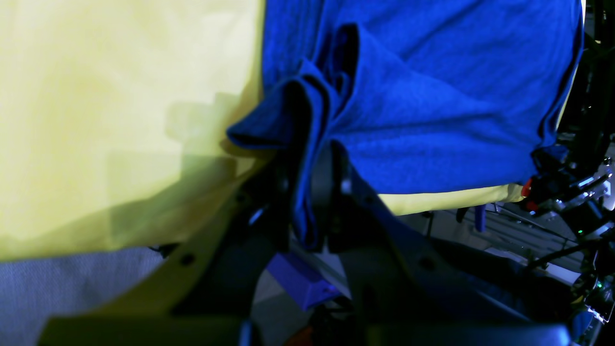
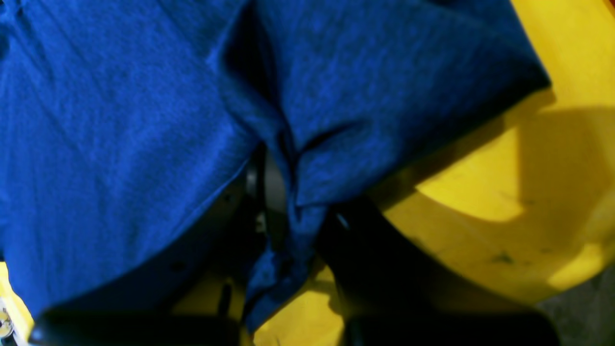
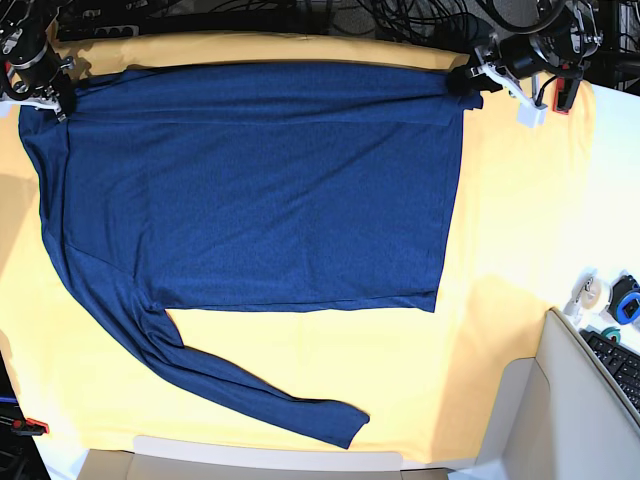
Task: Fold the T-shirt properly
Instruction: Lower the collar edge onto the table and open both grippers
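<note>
T-shirt (image 3: 260,190) lay spread flat, dark navy, on pale yellow cloth (image 3: 500,250) covering the surface, body filling upper middle of base view. One long sleeve (image 3: 250,395) trailed diagonally from lower near corner of body toward bottom middle, cuff resting on cloth. Fold line visible across top of body, a strip of fabric doubled over along far edge. Left claw (image 3: 468,82) sat at far corner on base view's right, pinched on shirt edge; in left wrist view, left claw (image 1: 312,192) clamped tight on bunched blue fabric (image 1: 307,144), folds of it gathered between dark fingers (image 1: 336,182), hanging a little below them. Right claw (image 3: 58,95) sat at opposite far corner on base view's left, gripping shirt there; in right wrist view, right claw (image 2: 293,211) nearly closed on a pleat of shirt (image 2: 298,178), tail of fabric poking down past fingers (image 2: 346,226), yellow cloth (image 2: 552,144) behind. Both corners lifted well up, rest of shirt touching cloth. Off the cloth at right edge of base view: keyboard (image 3: 620,365), roll of tape (image 3: 628,300), small white round thing (image 3: 593,294) just beside it, too small to tell. Cables (image 3: 400,20) bundled along far edge.
</note>
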`<state>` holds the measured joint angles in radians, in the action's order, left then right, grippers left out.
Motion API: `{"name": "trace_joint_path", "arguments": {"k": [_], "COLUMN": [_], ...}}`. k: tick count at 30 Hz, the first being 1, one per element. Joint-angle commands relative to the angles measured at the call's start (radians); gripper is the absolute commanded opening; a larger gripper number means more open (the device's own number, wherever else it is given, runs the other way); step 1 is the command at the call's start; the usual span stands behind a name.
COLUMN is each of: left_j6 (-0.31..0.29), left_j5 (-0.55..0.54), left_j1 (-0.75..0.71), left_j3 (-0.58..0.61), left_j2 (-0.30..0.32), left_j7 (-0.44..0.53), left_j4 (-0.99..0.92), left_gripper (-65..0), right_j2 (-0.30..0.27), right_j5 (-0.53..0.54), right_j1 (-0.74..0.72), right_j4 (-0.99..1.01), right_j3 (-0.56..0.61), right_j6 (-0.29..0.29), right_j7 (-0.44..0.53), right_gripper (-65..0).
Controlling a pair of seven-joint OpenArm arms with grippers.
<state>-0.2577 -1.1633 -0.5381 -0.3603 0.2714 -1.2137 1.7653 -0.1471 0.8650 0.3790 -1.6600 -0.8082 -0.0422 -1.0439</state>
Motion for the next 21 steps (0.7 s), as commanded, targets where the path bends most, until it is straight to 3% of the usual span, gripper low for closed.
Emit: {"name": "trace_joint_path", "arguments": {"k": [1,13,21], "left_j6": [0.001,0.001,0.001], "left_j5": [-0.008,-0.008,-0.007], "left_j1": [-0.006,-0.003,0.0], "left_j3": [-0.012,-0.012,-0.01], "left_j2": [0.012,0.013,0.013], "left_j7": [0.011,0.011,0.011], "left_j4": [0.015,0.015,0.015], "left_gripper": [-65.0,-65.0,-65.0], "right_j2": [0.008,0.037,0.031], "right_j5": [-0.074,-0.086,-0.083], "right_j1": [0.011,0.044,0.048], "right_j4": [0.014,0.021,0.146], "right_j3": [0.011,0.008,0.008], "right_j6": [-0.025,-0.025,-0.025], "right_j7": [-0.066,-0.072,-0.072], "right_gripper": [-65.0,-65.0,-65.0]}}
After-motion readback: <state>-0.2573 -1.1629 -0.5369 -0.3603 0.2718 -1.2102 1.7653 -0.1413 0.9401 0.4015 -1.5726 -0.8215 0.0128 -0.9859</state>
